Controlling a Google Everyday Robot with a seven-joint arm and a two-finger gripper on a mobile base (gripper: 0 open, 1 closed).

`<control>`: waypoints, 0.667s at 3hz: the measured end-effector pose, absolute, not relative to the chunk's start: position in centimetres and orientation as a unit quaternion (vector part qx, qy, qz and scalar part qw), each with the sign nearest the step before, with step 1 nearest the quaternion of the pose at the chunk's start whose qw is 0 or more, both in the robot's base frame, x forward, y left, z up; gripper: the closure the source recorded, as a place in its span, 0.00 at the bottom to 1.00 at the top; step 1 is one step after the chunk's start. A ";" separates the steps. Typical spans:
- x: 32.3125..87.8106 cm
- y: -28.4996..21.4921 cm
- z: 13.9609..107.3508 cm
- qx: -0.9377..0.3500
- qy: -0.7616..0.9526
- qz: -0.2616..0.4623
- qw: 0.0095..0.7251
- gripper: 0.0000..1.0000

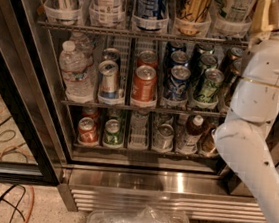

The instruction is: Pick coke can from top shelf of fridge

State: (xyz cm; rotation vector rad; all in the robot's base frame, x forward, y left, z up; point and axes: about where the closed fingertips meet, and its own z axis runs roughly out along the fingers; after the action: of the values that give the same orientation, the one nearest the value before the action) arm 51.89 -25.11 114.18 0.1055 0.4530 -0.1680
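Past the white arm [263, 87], the pincer is cut off.

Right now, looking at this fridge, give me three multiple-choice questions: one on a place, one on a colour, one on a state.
1. The water bottles stand: A) middle rack, left end; B) bottom rack; C) floor.
2. The robot arm is: A) black; B) white; C) red.
3. The fridge door is: A) shut; B) swung open; C) missing.
Answers: A, they stand left of the cans; B, its shell is white; B, the door's frame angles away at the left. The tool is only partly in view; the arm runs off the top edge.
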 end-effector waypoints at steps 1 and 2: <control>49.7 -22.2 112.5 0.008 0.229 -0.043 0.972 1.00; 47.3 -19.4 110.4 -0.032 0.243 0.004 0.970 1.00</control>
State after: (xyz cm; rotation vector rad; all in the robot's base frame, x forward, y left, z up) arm 47.26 -19.44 110.36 -0.0655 0.4905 0.0080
